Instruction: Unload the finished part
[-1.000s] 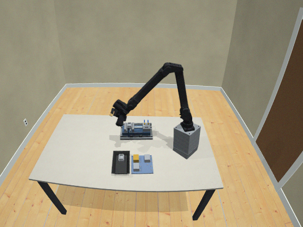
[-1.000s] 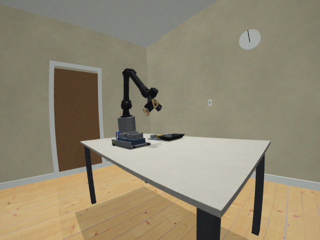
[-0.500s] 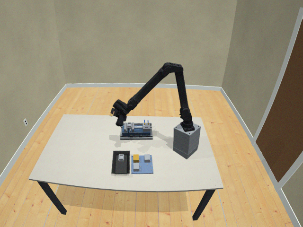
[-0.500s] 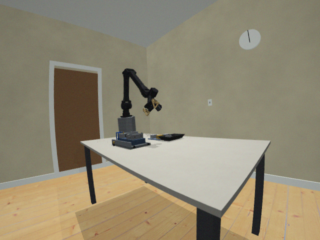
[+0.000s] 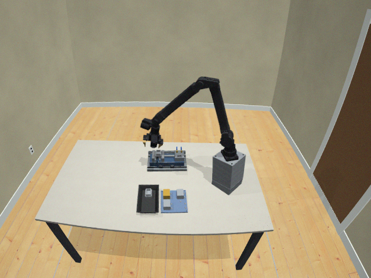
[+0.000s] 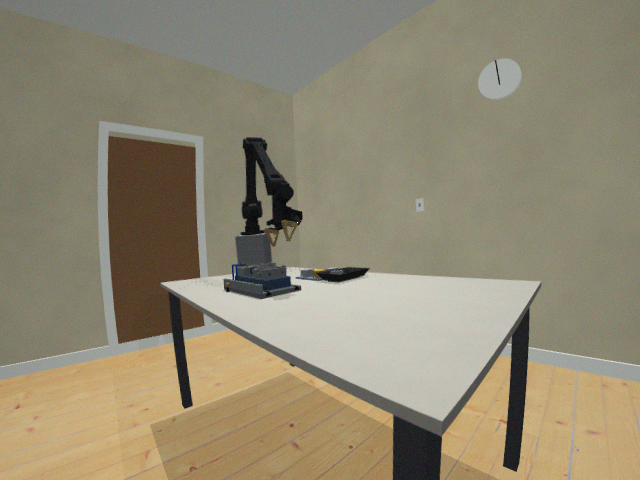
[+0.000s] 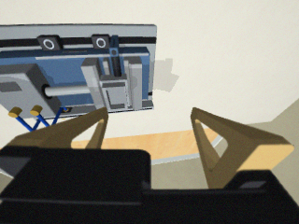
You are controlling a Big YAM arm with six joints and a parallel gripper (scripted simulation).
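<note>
The vise point(image 5: 166, 160) stands mid-table on a blue and grey base; it also shows in the side view point(image 6: 261, 280) and in the wrist view point(image 7: 79, 75). A small grey part point(image 7: 113, 91) sits upright between its jaws, near the vise's left end in the overhead view point(image 5: 157, 154). My gripper point(image 5: 152, 144) hangs above and just behind that end, open and empty, its tan fingers spread wide and clear of the vise. The black outfeed tray point(image 5: 147, 198) lies at the table's front, with a small grey block point(image 5: 148, 192) on its floor.
A blue pallet point(image 5: 174, 201) with a yellow block point(image 5: 166, 193) and two grey blocks lies right of the tray. The arm's grey pedestal point(image 5: 228, 172) stands at the right. Thin blue tubes with yellow tips stand up at the vise's right end in the overhead view.
</note>
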